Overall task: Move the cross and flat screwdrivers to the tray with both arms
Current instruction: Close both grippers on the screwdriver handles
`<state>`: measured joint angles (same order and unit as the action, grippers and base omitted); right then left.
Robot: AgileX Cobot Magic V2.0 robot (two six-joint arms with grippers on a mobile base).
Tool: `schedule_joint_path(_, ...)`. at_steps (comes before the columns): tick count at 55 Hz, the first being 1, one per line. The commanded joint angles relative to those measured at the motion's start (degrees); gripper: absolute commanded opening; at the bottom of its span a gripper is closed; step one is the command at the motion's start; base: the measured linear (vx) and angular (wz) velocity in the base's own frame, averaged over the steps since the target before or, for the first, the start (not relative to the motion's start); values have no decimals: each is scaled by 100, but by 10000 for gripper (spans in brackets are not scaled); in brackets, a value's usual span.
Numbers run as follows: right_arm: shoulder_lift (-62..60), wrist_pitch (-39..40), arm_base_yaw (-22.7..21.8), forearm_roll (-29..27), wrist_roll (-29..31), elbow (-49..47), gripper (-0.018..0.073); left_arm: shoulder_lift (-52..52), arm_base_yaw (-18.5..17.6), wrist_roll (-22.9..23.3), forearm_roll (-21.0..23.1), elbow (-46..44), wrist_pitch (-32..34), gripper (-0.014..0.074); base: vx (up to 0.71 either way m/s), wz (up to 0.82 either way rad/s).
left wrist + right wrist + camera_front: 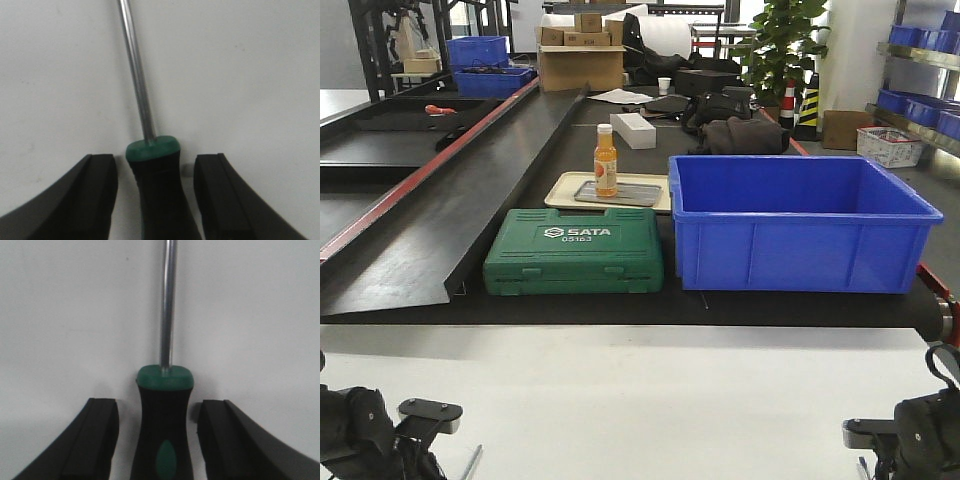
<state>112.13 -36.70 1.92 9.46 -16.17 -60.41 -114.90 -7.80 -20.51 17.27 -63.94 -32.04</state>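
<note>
Two partly open grippers rest over a white table: the left gripper straddles one screwdriver, the right gripper a second screwdriver, neither touching. The tray, bearing a bottle, sits well beyond.

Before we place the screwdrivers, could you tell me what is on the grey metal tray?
An orange bottle stands on the grey tray; the surface beneath it is hidden.
</note>
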Motion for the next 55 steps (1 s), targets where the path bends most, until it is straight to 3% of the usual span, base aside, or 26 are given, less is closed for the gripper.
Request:
schedule_joint_path(1,-157,89,-35,59,9,-93,383,100,-27,25,107,-76,-80,483,0,0)
schedule_joint_path(16,-157,85,-35,59,14,-93,125,100,-27,25,107,-76,-113,430,0,0)
schedule_joint_path(24,-157,85,-35,59,67,-93,-12,100,-27,29,107,-76,-200,267,0,0)
schedule_joint_path(33,-217,83,-21,54,453,-93,-13,105,-27,29,107,-109,-441,-10,0,0)
schedule_joint_path(42,-524,123,-21,54,549,-93,-11,149,-27,46,107,-280,-654,-6,0,0)
schedule_joint_path(55,-1570,386,-21,-189,800,-93,-11,894,-27,89,134,-329,-313,-6,0,0)
